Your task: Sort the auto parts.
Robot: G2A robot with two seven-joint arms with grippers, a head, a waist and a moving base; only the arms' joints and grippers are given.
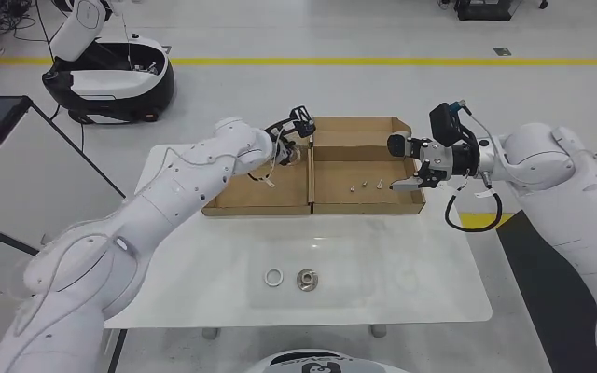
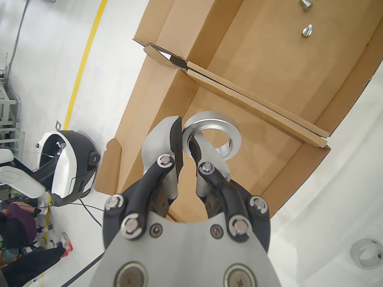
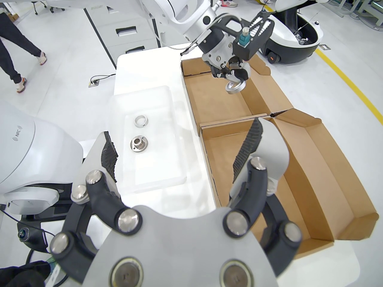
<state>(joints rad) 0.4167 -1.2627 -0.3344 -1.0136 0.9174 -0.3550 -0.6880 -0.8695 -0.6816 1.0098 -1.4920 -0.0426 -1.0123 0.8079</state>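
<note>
Above the cardboard box [image 1: 252, 193], left gripper [image 2: 184, 138] pinches a tilted ring [image 2: 227, 123].

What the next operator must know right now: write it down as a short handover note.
Left gripper: shut on a metal ring, held over the left box.
Right gripper: open, at the outer edge of the right box.
Done: three bolts lie in the right box.
Left: probably release the held ring into the left box, then sort the second ring and the flanged hub, both in the white tray in front of the boxes.
</note>
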